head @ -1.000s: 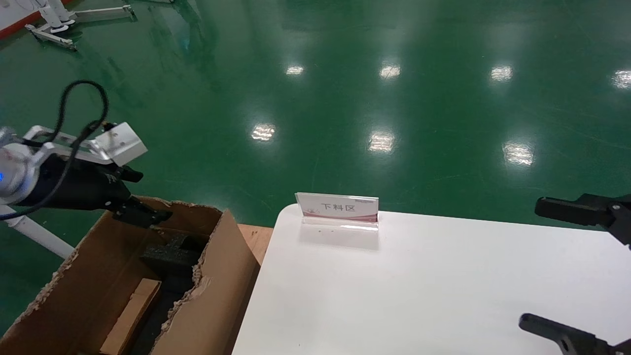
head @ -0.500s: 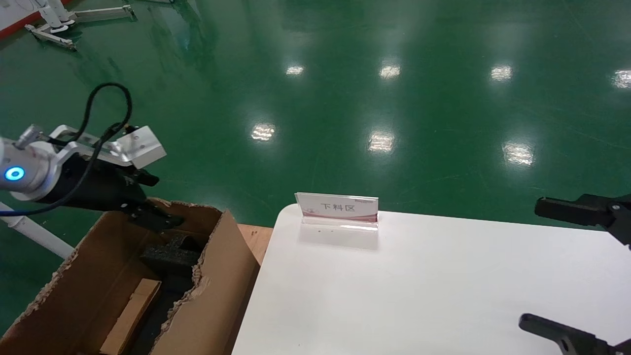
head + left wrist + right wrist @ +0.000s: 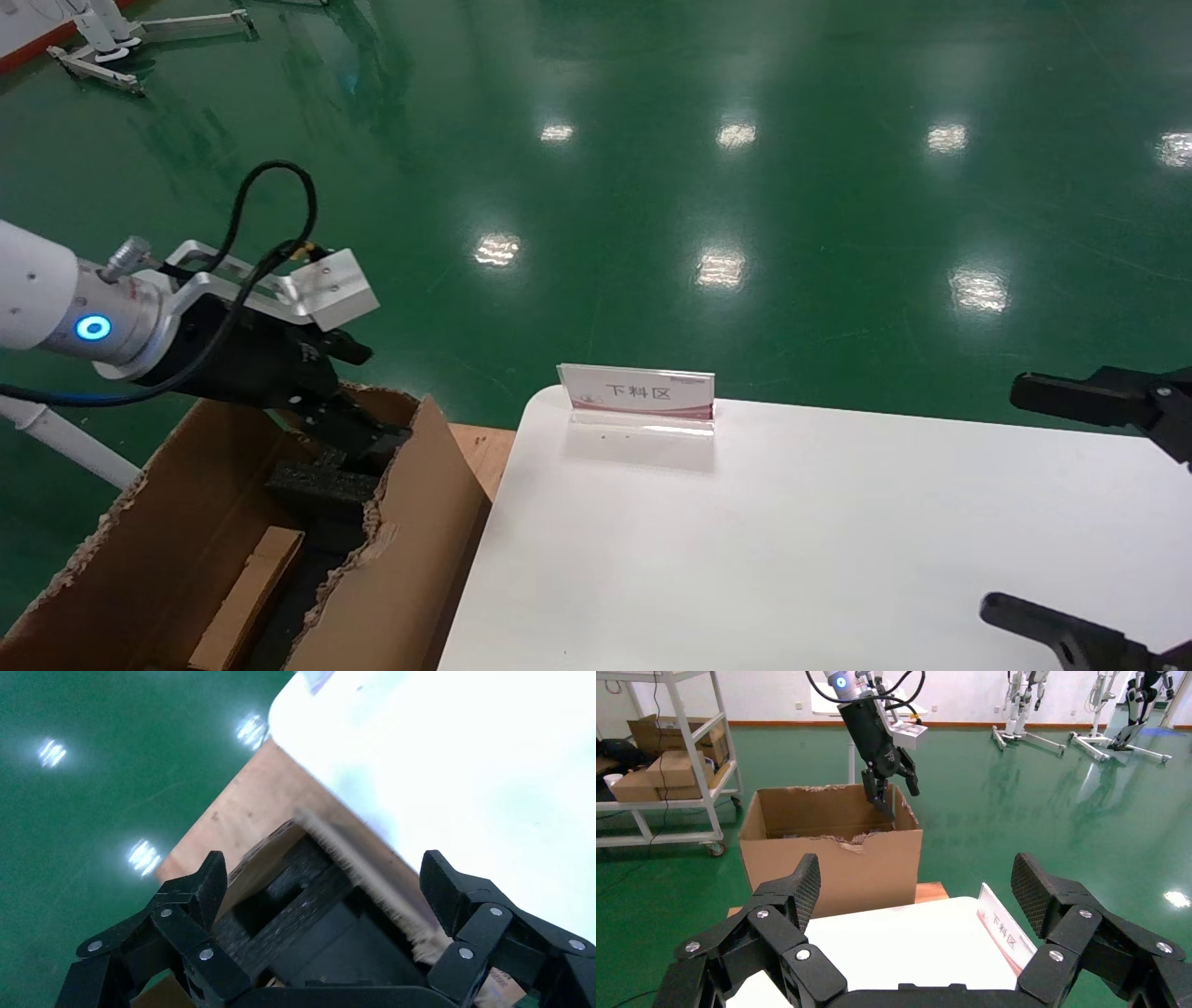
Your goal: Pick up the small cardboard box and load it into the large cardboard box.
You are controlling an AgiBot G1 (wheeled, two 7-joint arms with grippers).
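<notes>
Left gripper [image 3: 358, 424] is hovering wide open and empty over the far end of the big ragged-rimmed brown corrugated carton [image 3: 424, 550], right above its black foam blocks [image 3: 321, 485]. Thin flat brown cardboard box [image 3: 250, 596] is leaning inside already, so loading looks basically done. Right gripper [image 3: 1071, 508] is sitting open over the white table [image 3: 792, 559]. Small acrylic sign [image 3: 638, 396] is reading "下料区".

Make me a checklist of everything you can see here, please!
Surface: white table, bare but for a sign.
Job's things: small box lies inside the carton, near black foam.
Clutter: nothing seen.
Grippers: left gripper open, empty, over the carton's far end; right gripper open, empty, over the table.
Cables: black cable loops on the left arm.
Surroundings: green floor, shelf cart.
</notes>
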